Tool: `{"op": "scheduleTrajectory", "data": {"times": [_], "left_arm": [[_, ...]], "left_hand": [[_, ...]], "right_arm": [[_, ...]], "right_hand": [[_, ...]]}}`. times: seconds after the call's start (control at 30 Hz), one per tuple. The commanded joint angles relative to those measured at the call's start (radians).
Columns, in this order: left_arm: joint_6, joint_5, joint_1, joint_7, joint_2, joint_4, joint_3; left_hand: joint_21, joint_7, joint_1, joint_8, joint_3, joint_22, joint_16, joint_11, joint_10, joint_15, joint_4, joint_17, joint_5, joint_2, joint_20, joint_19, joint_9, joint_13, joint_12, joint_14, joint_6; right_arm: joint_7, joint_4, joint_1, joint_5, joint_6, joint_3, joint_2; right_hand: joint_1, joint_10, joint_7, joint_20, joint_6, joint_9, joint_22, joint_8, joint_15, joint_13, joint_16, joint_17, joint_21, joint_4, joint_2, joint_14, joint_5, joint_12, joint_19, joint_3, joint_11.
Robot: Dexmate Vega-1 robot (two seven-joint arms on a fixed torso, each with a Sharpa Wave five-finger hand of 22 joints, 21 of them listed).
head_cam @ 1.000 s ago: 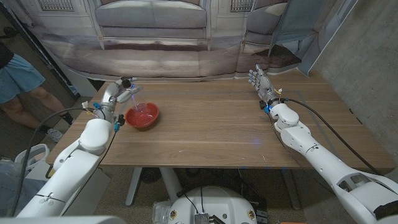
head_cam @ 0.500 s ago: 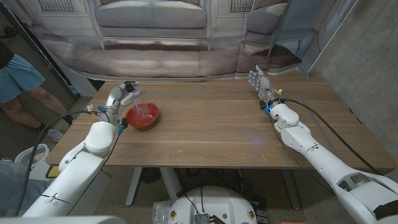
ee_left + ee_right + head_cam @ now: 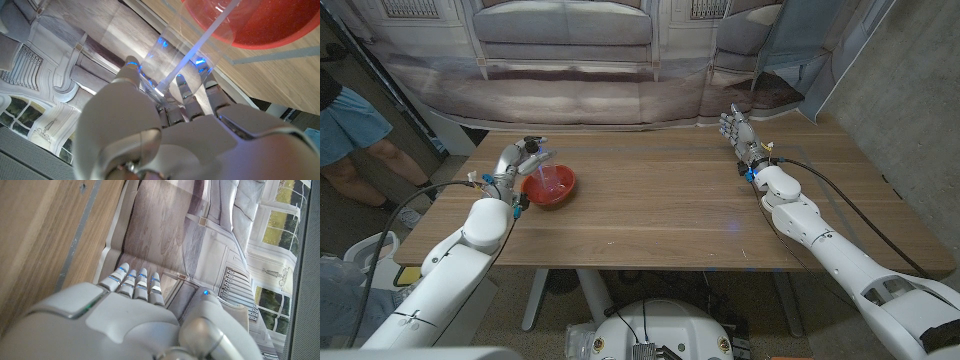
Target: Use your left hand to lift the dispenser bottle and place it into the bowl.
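Observation:
My left hand (image 3: 510,160) grips a clear dispenser bottle (image 3: 534,163) at the table's far left. It holds the bottle tilted over the far-left rim of the red bowl (image 3: 560,195). In the left wrist view my fingers (image 3: 182,90) wrap the clear bottle (image 3: 172,60). Its white inner tube slants toward the red bowl (image 3: 270,30). Whether the bottle touches the bowl I cannot tell. My right hand (image 3: 736,130) stands with fingers apart at the table's far right and holds nothing. The right wrist view shows that hand (image 3: 115,315) over the table's far edge.
The wooden table (image 3: 660,210) stretches bare between the bowl and my right hand. A person in blue shorts (image 3: 350,120) stands off the table's left side. A printed backdrop of a sofa hangs behind the far edge.
My left hand has lowered the bottle a little, toward the bowl, keeping it tilted over the rim. The right hand has not moved.

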Motion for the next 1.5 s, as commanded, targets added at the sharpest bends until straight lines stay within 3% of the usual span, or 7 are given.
{"op": "scheduleTrajectory", "data": {"times": [0.03, 0.63, 1.5], "left_arm": [[0.017, 0.009, -0.001, 0.009, -0.008, 0.015, 0.020], [0.054, 0.014, 0.014, 0.011, -0.009, -0.005, 0.009], [0.044, -0.002, 0.001, -0.016, -0.006, 0.000, 0.001]], "left_hand": [[0.006, 0.000, 0.008, 0.005, 0.007, 0.005, -0.002, 0.000, -0.002, -0.047, 0.000, 0.005, 0.005, 0.012, 0.001, -0.008, 0.001, 0.006, -0.008, 0.011, -0.004], [0.008, -0.001, 0.008, 0.003, 0.009, 0.005, -0.003, 0.001, -0.004, -0.046, 0.000, 0.006, 0.005, 0.011, 0.002, -0.013, 0.000, 0.008, -0.010, 0.008, -0.006], [0.001, -0.003, -0.031, -0.013, -0.013, 0.005, -0.016, 0.001, -0.031, -0.033, 0.016, 0.009, -0.003, -0.014, 0.015, -0.048, -0.003, 0.012, -0.023, -0.031, -0.038]], "right_arm": [[-0.005, -0.003, 0.001, -0.002, -0.008, 0.003, -0.008], [0.016, 0.040, 0.019, -0.001, -0.002, -0.008, 0.006], [0.011, 0.029, 0.027, -0.005, -0.022, -0.013, 0.003]], "right_hand": [[-0.001, 0.007, -0.001, 0.000, 0.006, 0.003, 0.004, -0.001, -0.002, 0.004, 0.000, 0.005, 0.000, -0.004, 0.010, 0.009, -0.004, -0.002, 0.008, -0.002, -0.001], [-0.001, 0.008, -0.001, 0.000, 0.006, 0.003, 0.004, -0.001, -0.001, 0.004, 0.000, 0.005, 0.000, -0.005, 0.010, 0.009, -0.005, -0.002, 0.008, -0.004, -0.002], [-0.002, 0.009, -0.005, 0.002, 0.006, 0.003, 0.004, -0.001, -0.002, 0.004, -0.001, 0.005, -0.001, -0.007, 0.011, 0.009, -0.005, -0.003, 0.008, -0.005, -0.002]]}}
